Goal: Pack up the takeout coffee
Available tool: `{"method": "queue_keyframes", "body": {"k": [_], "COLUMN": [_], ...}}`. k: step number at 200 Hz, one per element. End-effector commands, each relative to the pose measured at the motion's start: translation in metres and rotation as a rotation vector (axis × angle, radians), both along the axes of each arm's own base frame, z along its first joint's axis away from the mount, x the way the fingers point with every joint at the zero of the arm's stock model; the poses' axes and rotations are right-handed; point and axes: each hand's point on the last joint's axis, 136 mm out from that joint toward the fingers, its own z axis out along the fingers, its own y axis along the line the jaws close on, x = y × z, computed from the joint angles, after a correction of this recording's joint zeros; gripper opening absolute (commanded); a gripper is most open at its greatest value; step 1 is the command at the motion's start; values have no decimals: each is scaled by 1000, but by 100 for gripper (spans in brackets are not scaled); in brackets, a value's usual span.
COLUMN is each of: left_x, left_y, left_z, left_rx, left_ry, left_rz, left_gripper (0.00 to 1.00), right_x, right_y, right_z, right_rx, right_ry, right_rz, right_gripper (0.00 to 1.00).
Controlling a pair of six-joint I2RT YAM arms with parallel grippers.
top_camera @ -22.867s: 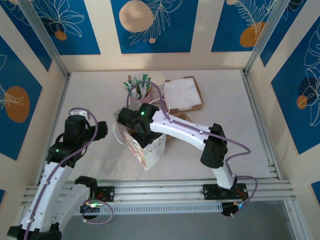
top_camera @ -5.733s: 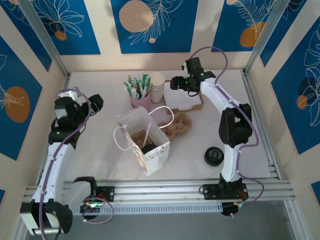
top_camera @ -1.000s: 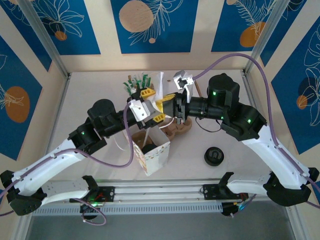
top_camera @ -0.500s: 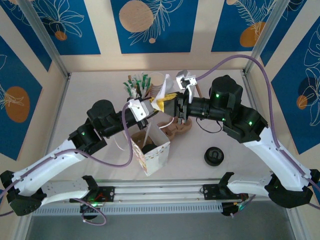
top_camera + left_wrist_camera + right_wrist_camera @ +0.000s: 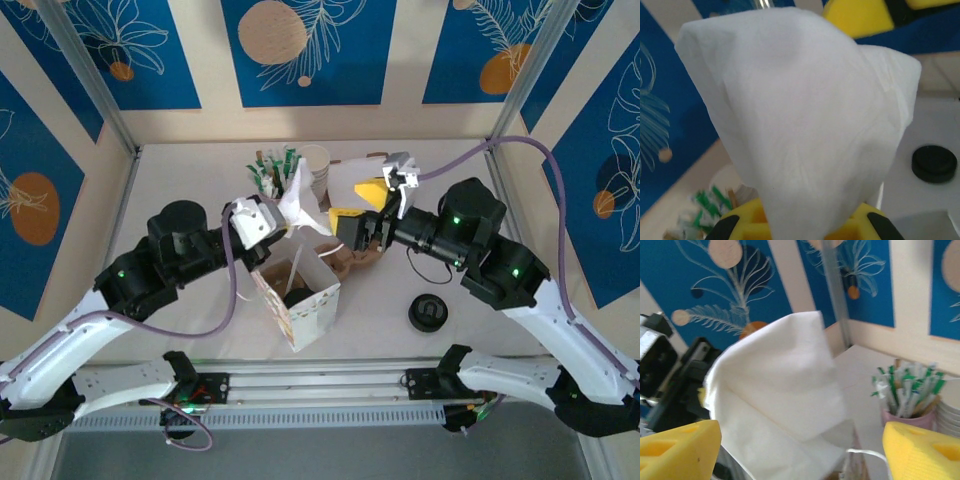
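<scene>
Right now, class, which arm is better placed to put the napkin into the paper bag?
Left. The left hand is shut on the napkin close to the open bag; the right hand stands open.

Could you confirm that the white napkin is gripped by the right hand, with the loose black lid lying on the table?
Not quite: the left hand grips the white napkin, as the left wrist view shows. The right hand stands open, its yellow fingers apart. The loose black lid does lie on the table.
</scene>
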Motion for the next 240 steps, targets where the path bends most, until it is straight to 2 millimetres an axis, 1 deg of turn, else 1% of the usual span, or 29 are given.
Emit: {"method": "queue_keyframes", "body": {"k": [1, 17, 38, 50, 65, 77, 104, 119, 146, 162, 173, 180, 195, 211, 224, 234, 240], "left_x": [-4, -8, -6, -4, -5, -9, -17, -22, -29, -31, -31, -29, -26, -20, -16, -14, -14], "left_y": [24, 34, 49, 54, 53, 50, 43, 41, 42, 42, 40, 40, 40, 41, 41, 41, 40], "left_z": [-30, -42, -53, -59, -68, -70, -68, -69, -82, -89, -94, -97, -101, -103, -102, -101, -100], "left_rx": [132, 201, 291, 340, 396, 424, 441, 447, 499, 526, 542, 554, 580, 596, 600, 598, 595], "left_ry": [164, 218, 272, 298, 336, 367, 419, 444, 513, 550, 566, 572, 577, 567, 560, 557, 555], "left_rz": [90, 113, 183, 214, 208, 184, 134, 105, 92, 97, 96, 100, 120, 149, 169, 174, 175], "left_gripper": [0, 0, 0, 0, 0, 0, 0, 0, 0, 0, 3, 5, 6, 11, 19, 22, 26], "right_x": [23, 33, 46, 56, 71, 80, 93, 97, 99, 99, 98, 98, 97, 96, 96, 95, 95], "right_y": [-25, -35, -42, -49, -62, -72, -87, -93, -96, -96, -94, -92, -91, -90, -87, -86, -85], "right_z": [5, -6, -22, -31, -46, -59, -84, -93, -101, -99, -97, -96, -95, -94, -93, -93, -92], "right_rx": [24, 10, -11, -23, -31, -24, 0, 2, -9, -8, -4, -1, 3, 6, 5, 5, 6], "right_ry": [-86, -100, -79, -64, -25, 23, 116, 144, 152, 149, 144, 141, 142, 143, 143, 145, 145], "right_rz": [-182, -238, -272, -308, -367, -392, -410, -425, -432, -428, -415, -405, -393, -387, -373, -362, -358], "right_gripper": [85, 85, 85, 85, 84, 84, 84, 84, 84, 84, 84, 84, 84, 84, 84, 84, 84]}}
